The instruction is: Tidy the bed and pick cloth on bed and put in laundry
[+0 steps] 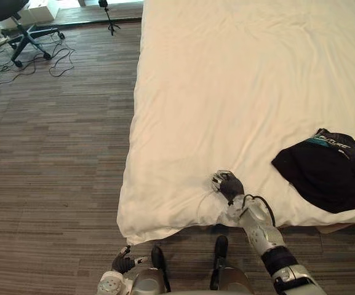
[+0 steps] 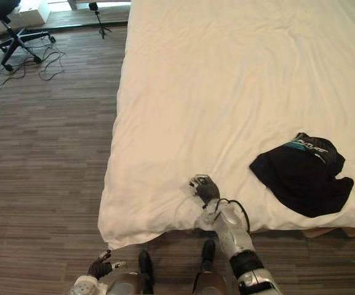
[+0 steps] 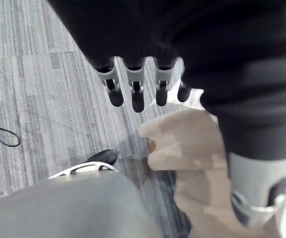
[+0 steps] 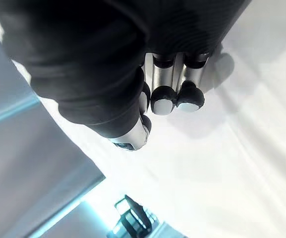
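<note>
A white sheet [image 1: 226, 92] covers the bed. A crumpled black cloth [image 1: 325, 172] with a teal-and-white label lies on it near the front right edge. My right hand [image 1: 229, 184] is moving fast over the sheet close to the front edge, well left of the black cloth. Its fingers [image 4: 172, 94] are curled against the thumb, and creases in the sheet run in toward them. My left hand [image 1: 123, 263] hangs low over the floor below the sheet's front left corner [image 3: 182, 144], with its fingers [image 3: 133, 94] straight and holding nothing.
Striped wood floor [image 1: 54, 153] runs along the bed's left side. An office chair [image 1: 17, 31], loose cables [image 1: 54, 58] and a small tripod [image 1: 109, 21] stand at the far left. The sheet hangs over the bed's front left corner [image 1: 131, 230].
</note>
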